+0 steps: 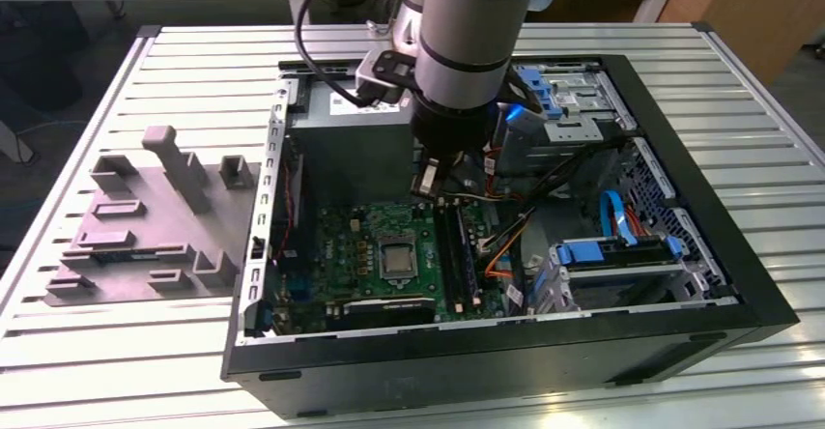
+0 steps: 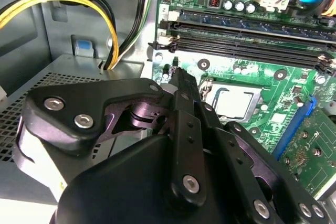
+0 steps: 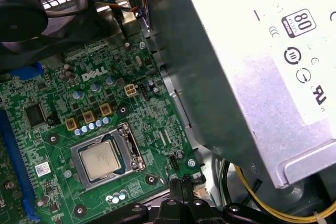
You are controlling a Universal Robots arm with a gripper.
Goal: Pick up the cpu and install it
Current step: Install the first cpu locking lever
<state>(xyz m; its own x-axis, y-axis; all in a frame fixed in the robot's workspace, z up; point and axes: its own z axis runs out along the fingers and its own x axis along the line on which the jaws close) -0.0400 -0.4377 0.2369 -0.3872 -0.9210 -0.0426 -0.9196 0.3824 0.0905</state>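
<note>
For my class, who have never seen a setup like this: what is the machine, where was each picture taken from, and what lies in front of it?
A grey robot arm reaches into an opened computer case lying on a slatted metal table. The exterior view looks down on the whole scene; both wrist views come from cameras riding on the arm. Its gripper, the grasping part, hangs just above the green circuit board with its jaws together, holding nothing that shows. The cpu, a small silvery square, already sits in its metal socket frame. Beside the arm is the grey power supply box. A grey moulded holder lies on the table.
</note>
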